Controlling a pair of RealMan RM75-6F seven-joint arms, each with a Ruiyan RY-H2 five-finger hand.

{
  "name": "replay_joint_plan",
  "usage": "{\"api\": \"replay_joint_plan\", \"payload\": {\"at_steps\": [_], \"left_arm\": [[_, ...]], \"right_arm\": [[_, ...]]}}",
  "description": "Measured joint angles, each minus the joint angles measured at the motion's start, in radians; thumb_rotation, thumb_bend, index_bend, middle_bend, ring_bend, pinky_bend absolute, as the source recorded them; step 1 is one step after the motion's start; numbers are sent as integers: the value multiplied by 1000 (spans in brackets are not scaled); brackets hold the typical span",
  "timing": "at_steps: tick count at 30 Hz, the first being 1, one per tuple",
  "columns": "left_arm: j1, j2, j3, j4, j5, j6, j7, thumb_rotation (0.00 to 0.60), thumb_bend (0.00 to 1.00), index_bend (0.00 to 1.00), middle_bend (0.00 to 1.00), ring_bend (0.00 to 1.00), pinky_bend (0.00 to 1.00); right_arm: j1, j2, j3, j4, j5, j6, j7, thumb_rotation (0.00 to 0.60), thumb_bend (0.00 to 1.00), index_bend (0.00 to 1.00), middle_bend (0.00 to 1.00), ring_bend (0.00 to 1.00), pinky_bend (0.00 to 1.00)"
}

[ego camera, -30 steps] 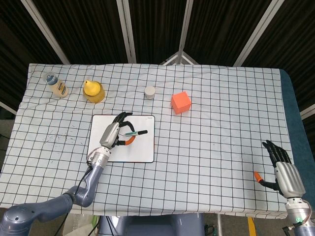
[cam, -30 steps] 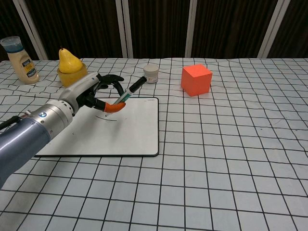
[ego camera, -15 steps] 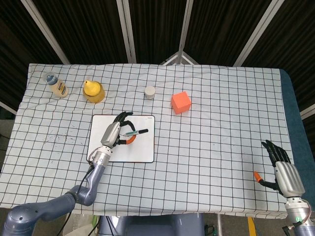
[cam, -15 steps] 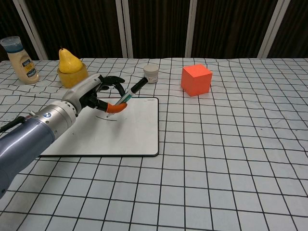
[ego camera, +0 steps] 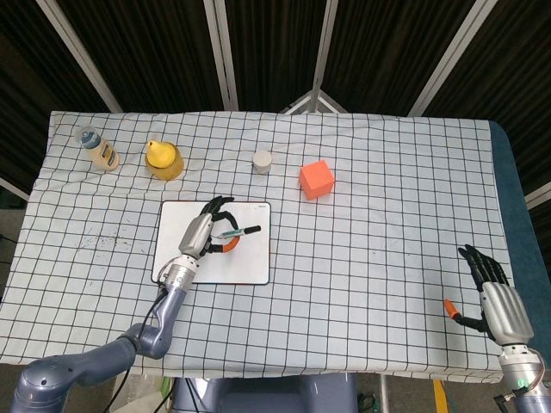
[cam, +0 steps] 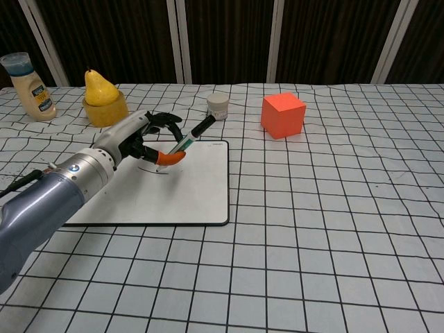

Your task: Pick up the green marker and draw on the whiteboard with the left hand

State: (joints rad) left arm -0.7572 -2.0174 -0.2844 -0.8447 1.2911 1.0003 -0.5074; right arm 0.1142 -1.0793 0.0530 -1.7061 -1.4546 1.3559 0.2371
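My left hand (ego camera: 203, 234) (cam: 135, 137) grips the green marker (ego camera: 236, 232) (cam: 186, 141) over the whiteboard (ego camera: 250, 265) (cam: 194, 194). The marker slants with its black cap end up and to the right and its tip down on the board's upper part, beside short dark strokes (cam: 149, 168). My right hand (ego camera: 494, 294) hangs open over the table's near right corner, fingers spread, holding nothing. It shows only in the head view.
At the back stand a sauce bottle (ego camera: 98, 148) (cam: 29, 86), a yellow pear in a bowl (ego camera: 162, 159) (cam: 102, 96), a small white jar (ego camera: 262, 161) (cam: 218, 107) and an orange cube (ego camera: 316, 179) (cam: 283, 115). The checked cloth (ego camera: 387, 224) covers the table.
My left hand with the marker has shifted slightly to the right across the board's upper part. The right hand has stayed put.
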Motion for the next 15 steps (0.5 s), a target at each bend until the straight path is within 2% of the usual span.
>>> {"api": "replay_joint_plan", "payload": {"at_steps": [15], "left_arm": [[48,17,36,-12,8,11,-2,600,582,670,115,0,9]], "right_arm": [[2,-4,-1,0,-4,0,-11,600,325,0,0,0,0]]}}
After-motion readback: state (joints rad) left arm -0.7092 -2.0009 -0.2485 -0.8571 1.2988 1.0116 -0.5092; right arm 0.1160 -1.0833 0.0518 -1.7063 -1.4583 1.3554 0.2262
